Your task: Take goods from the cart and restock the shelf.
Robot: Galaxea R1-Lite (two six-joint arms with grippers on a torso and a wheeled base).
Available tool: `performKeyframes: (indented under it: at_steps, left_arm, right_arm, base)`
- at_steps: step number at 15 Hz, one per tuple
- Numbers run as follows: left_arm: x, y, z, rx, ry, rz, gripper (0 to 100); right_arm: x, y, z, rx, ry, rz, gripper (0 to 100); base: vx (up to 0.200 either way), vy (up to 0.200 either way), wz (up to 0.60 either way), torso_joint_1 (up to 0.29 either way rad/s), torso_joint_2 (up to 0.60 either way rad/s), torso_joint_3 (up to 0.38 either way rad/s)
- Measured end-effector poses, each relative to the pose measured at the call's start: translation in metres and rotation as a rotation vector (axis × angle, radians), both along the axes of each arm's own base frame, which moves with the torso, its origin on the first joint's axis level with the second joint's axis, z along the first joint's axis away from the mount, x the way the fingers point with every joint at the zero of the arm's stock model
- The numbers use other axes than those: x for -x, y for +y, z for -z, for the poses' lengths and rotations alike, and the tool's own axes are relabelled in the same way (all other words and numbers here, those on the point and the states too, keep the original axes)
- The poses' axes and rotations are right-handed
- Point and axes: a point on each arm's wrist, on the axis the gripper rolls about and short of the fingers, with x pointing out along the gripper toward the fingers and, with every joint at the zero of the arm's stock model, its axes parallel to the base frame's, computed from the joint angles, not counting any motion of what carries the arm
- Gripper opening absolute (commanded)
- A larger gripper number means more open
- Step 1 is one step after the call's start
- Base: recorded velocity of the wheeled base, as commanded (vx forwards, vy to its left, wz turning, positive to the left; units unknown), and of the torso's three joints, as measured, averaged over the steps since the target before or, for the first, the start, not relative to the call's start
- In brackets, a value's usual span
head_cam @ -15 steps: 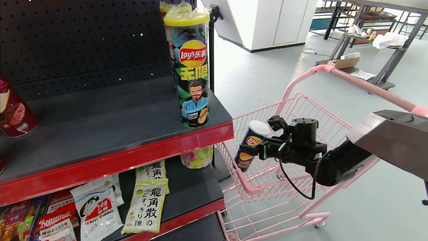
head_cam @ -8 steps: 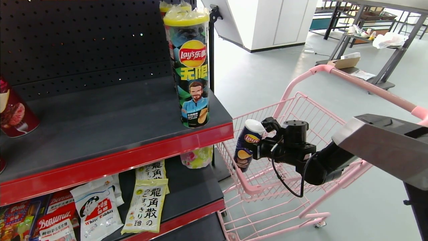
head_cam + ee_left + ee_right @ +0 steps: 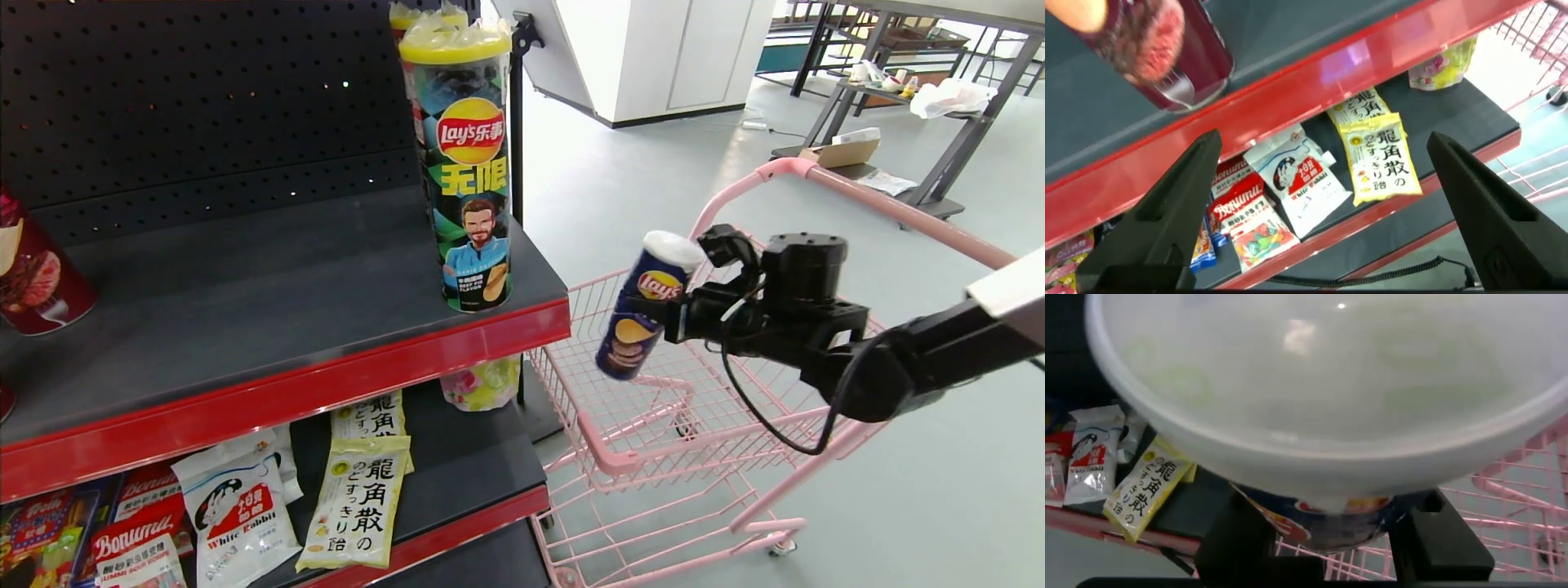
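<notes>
Above the cart (image 3: 606,462), right hand (image 3: 682,287) clamped on the chip can (image 3: 633,335) has risen higher; a move right, away from the shelf (image 3: 286,278), likely next.

The cart (image 3: 612,465) is pink wire. The small can (image 3: 641,327) over it is dark blue with a white lid and a yellow-and-red badge; the right gripper (image 3: 665,314) is black. The shelf (image 3: 245,278) on the left is dark grey with a red front edge and black, hole-dotted pegboard (image 3: 204,90). Its tall can (image 3: 472,188) is green and black under a yellow lid; the left can (image 3: 37,282) is dark red. Below lies a pale yellow packet (image 3: 353,502) with black characters.
</notes>
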Motion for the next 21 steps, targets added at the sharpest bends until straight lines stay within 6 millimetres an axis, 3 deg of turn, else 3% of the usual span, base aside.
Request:
performKeyframes:
  at_steps: [3, 6, 9, 12, 16, 21]
  left_arm:
    - [-0.005, -0.001, -0.013, 0.001, -0.007, 0.000, 100]
    - [-0.011, -0.004, -0.019, 0.008, 0.008, 0.047, 100]
    - [-0.017, -0.005, -0.023, -0.015, 0.000, 0.054, 100]
    - [-0.020, -0.006, -0.023, -0.052, 0.009, 0.065, 100]
    - [-0.020, -0.006, -0.022, -0.054, 0.015, 0.067, 100]
    - [-0.020, -0.006, -0.022, -0.068, 0.014, 0.070, 100]
  right_arm:
    - [0.046, -0.027, -0.058, 0.022, 0.003, 0.100, 0]
    - [0.109, -0.051, -0.097, 0.105, 0.079, 0.274, 0]
    - [0.182, -0.070, -0.114, 0.185, 0.153, 0.350, 0]
    - [0.235, -0.084, -0.110, 0.273, 0.100, 0.385, 0]
    - [0.266, -0.092, -0.104, 0.284, 0.047, 0.405, 0]
    - [0.275, -0.096, -0.102, 0.278, 0.031, 0.423, 0]
  base:
    - [0.000, 0.000, 0.00, 0.000, 0.00, 0.000]
    - [0.000, 0.000, 0.00, 0.000, 0.00, 0.000]
    - [0.000, 0.000, 0.00, 0.000, 0.00, 0.000]
    - [0.000, 0.000, 0.00, 0.000, 0.00, 0.000]
    - [0.000, 0.000, 0.00, 0.000, 0.00, 0.000]
    - [0.000, 0.000, 0.00, 0.000, 0.00, 0.000]
